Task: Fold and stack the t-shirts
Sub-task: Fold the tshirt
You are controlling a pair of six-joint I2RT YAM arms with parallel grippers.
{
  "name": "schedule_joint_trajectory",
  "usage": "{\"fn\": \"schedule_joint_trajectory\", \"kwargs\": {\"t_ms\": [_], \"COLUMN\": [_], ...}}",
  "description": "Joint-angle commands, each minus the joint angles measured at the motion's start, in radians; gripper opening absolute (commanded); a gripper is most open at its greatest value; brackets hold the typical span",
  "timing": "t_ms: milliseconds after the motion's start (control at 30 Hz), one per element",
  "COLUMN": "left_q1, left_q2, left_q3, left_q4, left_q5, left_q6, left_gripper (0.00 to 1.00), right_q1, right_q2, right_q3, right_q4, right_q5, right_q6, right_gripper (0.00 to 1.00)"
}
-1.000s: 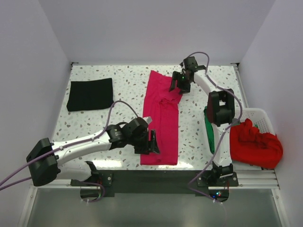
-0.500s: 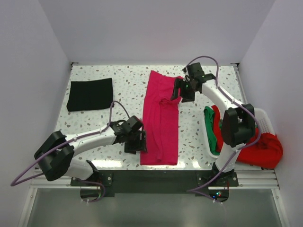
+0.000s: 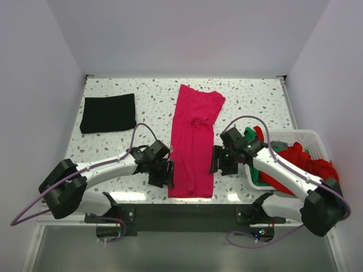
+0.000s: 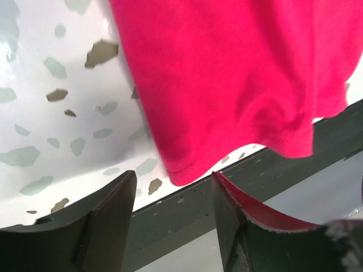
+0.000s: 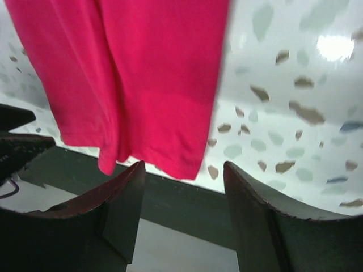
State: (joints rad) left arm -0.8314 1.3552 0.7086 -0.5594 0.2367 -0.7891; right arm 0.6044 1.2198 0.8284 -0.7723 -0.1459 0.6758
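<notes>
At the far left of the speckled table (image 3: 153, 102) we see the black t-shirt (image 3: 108, 113) lying folded flat. Nearer us, the left gripper (image 3: 164, 174) sits low just beside the left edge of the magenta-pink t-shirt (image 3: 194, 141), jaws apart with nothing between them. That shirt lies as a long strip down the middle, hem at the near edge, and on its right we find the right gripper (image 3: 217, 160), likewise gaping and empty by the hem's corner, then the white basket (image 3: 309, 136) holding the green t-shirt (image 3: 252, 139) and the red t-shirt (image 3: 295, 161).
</notes>
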Motion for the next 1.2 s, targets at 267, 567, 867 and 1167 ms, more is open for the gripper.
{"fn": "schedule_joint_trajectory", "kwargs": {"t_ms": [267,567,867,1167], "left_q1": [0.008,0.008,0.009,0.009], "left_q2": [-0.044,-0.053,-0.019,0.016], "left_q3": [-0.107,-0.159,-0.198,-0.195], "left_q4": [0.052,0.150,0.237,0.225], "left_q5": [0.079,0.107,0.133,0.078], "left_q6": [0.022,-0.013,-0.036,-0.019], "left_gripper": [0.57,0.55,0.53,0.39], "right_q1": [0.201,0.305,0.308,0.308], "right_q2": [-0.082,-0.007,0.029,0.049], "right_q3": [-0.149,-0.207,-0.227,-0.275], "right_q4": [0.044,0.136,0.185,0.238], "right_q5": [0.061,0.069,0.078,0.042], "right_q6": [0.309,0.384,0.386,0.401], "right_gripper": [0.56,0.52,0.47,0.36]}}
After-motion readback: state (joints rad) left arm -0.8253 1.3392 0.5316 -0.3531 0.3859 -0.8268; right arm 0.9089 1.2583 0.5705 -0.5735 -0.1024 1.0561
